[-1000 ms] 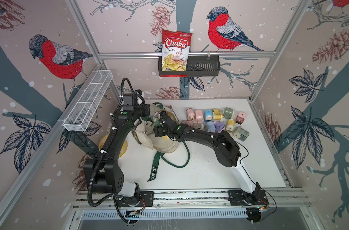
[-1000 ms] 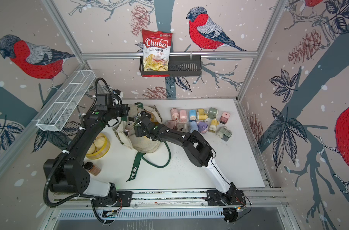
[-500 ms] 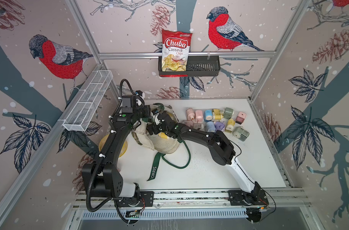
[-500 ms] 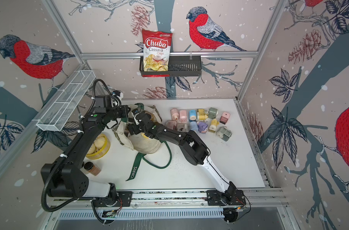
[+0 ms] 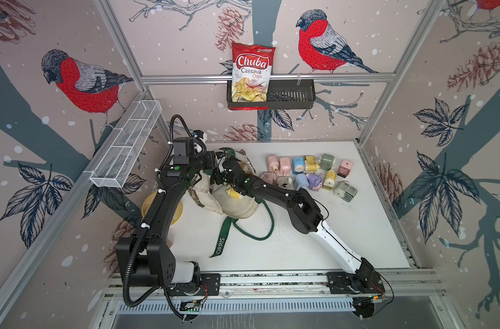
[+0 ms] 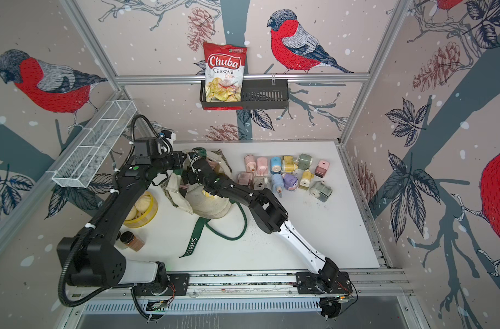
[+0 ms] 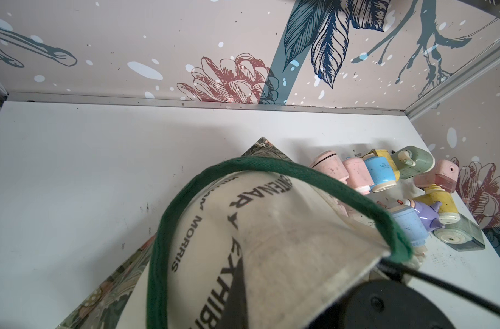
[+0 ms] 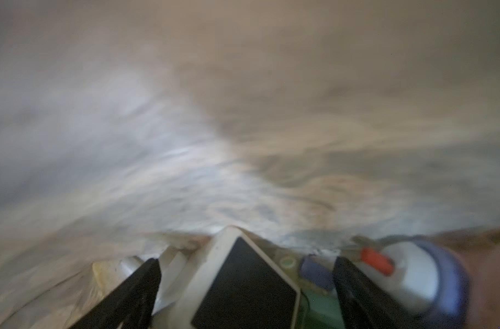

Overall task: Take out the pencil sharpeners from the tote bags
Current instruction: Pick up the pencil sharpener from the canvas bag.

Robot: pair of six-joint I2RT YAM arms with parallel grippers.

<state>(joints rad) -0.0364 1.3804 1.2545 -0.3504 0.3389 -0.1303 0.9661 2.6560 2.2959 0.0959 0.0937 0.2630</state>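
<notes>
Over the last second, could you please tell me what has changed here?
The right tool, open, pushed deeper into the bag and now straddles a cream sharpener. The left tool stayed shut on the bag's rim, and the sharpeners on the table stayed put.

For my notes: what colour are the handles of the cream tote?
Dark green; the handle of the tote shows best in the left wrist view.

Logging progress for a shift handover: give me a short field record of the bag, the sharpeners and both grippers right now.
tote bag: lying slumped, rim lifted
left gripper: shut on the tote bag's rim
right gripper: open inside the bag, astride a cream sharpener
sharpeners out: about a dozen, clustered on the table
</notes>
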